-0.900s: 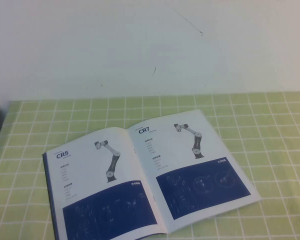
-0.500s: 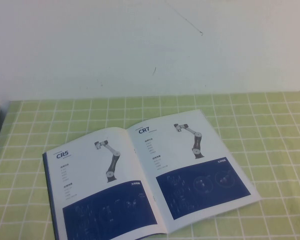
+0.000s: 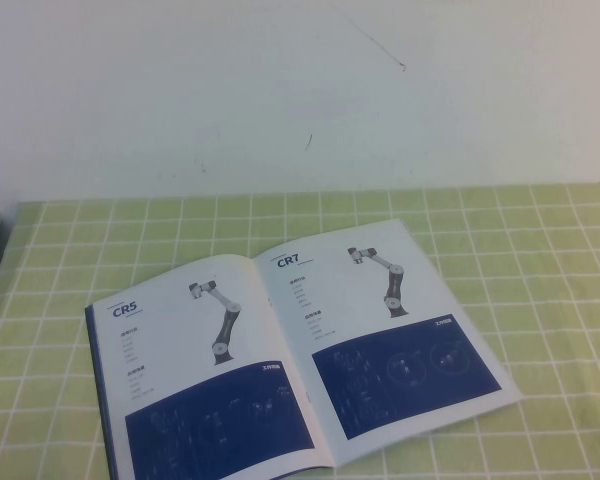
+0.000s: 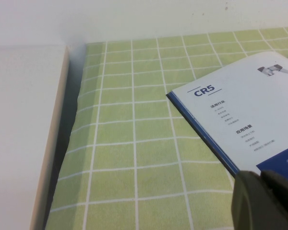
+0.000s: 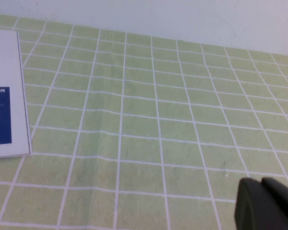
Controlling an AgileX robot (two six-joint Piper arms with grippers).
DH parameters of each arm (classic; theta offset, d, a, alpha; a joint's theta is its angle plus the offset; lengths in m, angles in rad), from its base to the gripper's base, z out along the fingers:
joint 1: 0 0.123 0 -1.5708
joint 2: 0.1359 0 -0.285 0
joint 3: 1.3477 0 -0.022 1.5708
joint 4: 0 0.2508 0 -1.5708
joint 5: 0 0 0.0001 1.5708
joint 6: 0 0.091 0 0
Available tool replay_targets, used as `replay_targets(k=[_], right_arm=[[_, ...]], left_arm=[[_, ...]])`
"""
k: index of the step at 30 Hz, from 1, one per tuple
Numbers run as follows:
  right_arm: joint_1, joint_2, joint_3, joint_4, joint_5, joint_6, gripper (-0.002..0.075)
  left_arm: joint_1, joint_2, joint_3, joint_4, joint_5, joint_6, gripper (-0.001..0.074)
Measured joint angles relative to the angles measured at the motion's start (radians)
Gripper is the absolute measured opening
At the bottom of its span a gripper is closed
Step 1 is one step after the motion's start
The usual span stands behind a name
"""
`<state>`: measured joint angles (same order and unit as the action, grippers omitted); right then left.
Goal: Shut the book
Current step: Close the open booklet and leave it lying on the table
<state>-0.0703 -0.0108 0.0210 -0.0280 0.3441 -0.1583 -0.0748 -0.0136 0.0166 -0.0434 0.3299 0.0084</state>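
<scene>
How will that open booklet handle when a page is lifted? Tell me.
Probably floppy: the booklet looks thin, pages lying flat. Likely light, so it may slide on the checked cloth. Nearby: left gripper by its CR5 page, right gripper over cloth.

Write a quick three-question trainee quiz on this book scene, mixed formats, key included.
1. True or false: the book lies shut on the green checked cloth.
2. Which heading tops the page on the robot's left? A) CR5 B) CR7 C) CR9
3. Fill in: the left gripper hangs by the book's CR5 page, the right gripper over bare ____.
Key: 1 false, it lies open; 2 A; 3 cloth.
</scene>
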Motion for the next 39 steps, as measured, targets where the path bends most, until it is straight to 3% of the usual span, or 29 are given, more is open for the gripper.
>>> replay_targets(k=[39], right_arm=[[0.000,0.000,0.000,0.000,0.000,0.000,-0.0003]], left_arm=[[0.000,0.000,-0.002,0.019,0.000,0.013,-0.0004]])
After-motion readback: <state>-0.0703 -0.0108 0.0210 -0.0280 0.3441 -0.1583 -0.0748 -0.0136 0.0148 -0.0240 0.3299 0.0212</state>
